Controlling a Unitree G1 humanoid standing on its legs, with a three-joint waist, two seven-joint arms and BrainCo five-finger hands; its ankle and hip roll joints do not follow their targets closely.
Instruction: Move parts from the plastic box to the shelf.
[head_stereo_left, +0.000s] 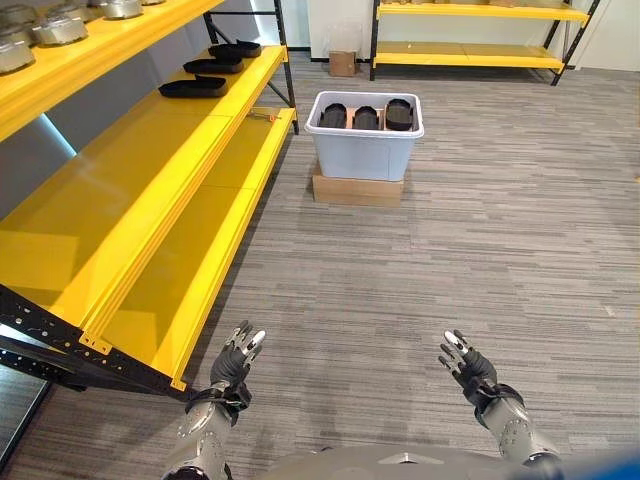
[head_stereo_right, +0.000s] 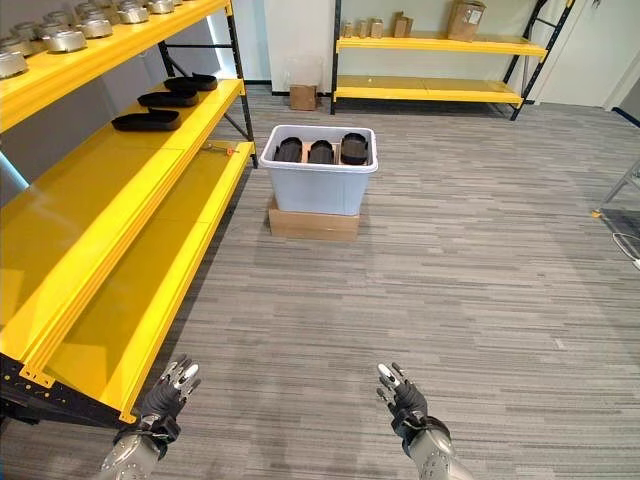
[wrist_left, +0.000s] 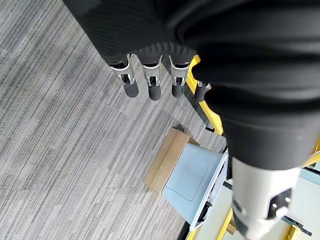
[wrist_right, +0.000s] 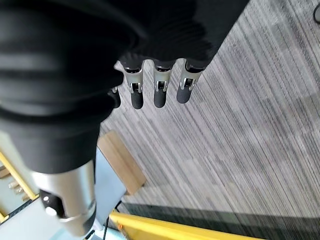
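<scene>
A pale plastic box (head_stereo_left: 363, 150) stands on a flat cardboard box (head_stereo_left: 357, 190) on the floor ahead, with three black oval parts (head_stereo_left: 366, 117) upright inside. Three more black parts (head_stereo_left: 193, 87) lie on the far end of the yellow shelf (head_stereo_left: 150, 170) along the left. My left hand (head_stereo_left: 236, 362) hangs low at the near left, by the shelf's near corner, open and holding nothing. My right hand (head_stereo_left: 467, 365) hangs low at the near right, open and holding nothing. Both are far short of the box. The box (wrist_left: 196, 182) also shows past the left hand's fingers (wrist_left: 152, 82).
Metal pots (head_stereo_left: 58, 28) line the top level of the left shelf. A second yellow shelf (head_stereo_right: 430, 45) stands against the far wall with small boxes on it. A small cardboard box (head_stereo_left: 342, 63) sits by that wall. Striped grey carpet (head_stereo_left: 450, 260) stretches between me and the plastic box.
</scene>
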